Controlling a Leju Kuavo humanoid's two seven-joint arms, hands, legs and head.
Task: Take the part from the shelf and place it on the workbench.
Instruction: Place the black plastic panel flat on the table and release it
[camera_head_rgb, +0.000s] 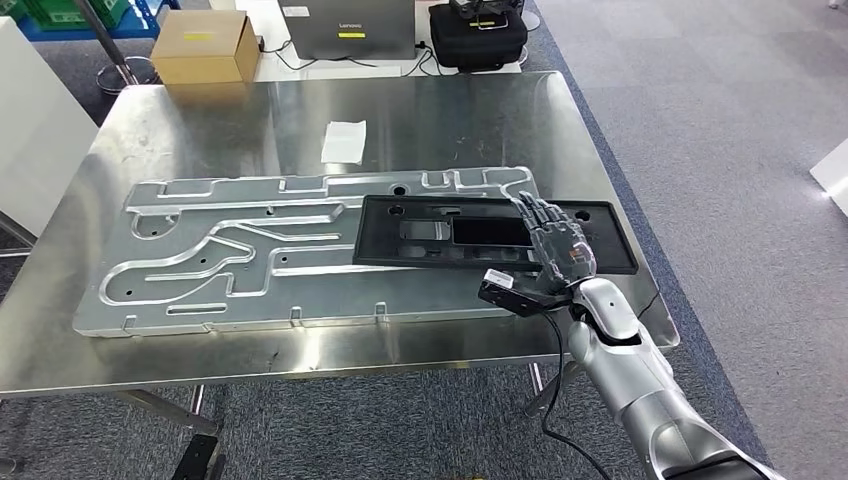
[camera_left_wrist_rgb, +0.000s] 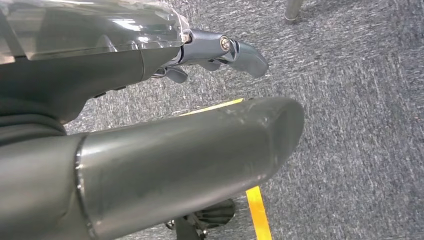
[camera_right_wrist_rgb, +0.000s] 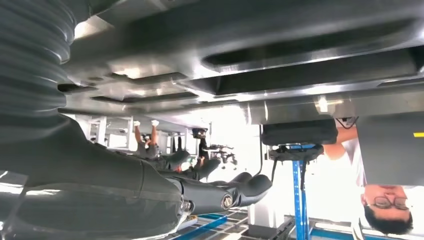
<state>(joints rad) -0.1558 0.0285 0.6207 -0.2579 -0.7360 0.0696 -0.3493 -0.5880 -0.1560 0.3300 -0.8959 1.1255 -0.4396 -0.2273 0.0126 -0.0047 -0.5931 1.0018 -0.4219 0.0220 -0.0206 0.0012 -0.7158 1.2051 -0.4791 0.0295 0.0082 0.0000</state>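
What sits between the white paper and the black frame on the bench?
In the head view, the far edge of the grooved aluminium plate lies between the paper and the black frame; otherwise bare bench.

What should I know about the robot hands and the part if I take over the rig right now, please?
Right robot hand: lies flat, fingers stretched out, over the near right end of the black frame; it does not grip it.
Left robot hand: hangs over the carpet, holding nothing, fingers apart as far as I can see.
The black frame lies flat on the workbench, partly across the right end of the big grooved metal plate.
Done: the part is off the shelf and on the bench.
Left: lift the right robot hand clear and check that the frame sits steady.
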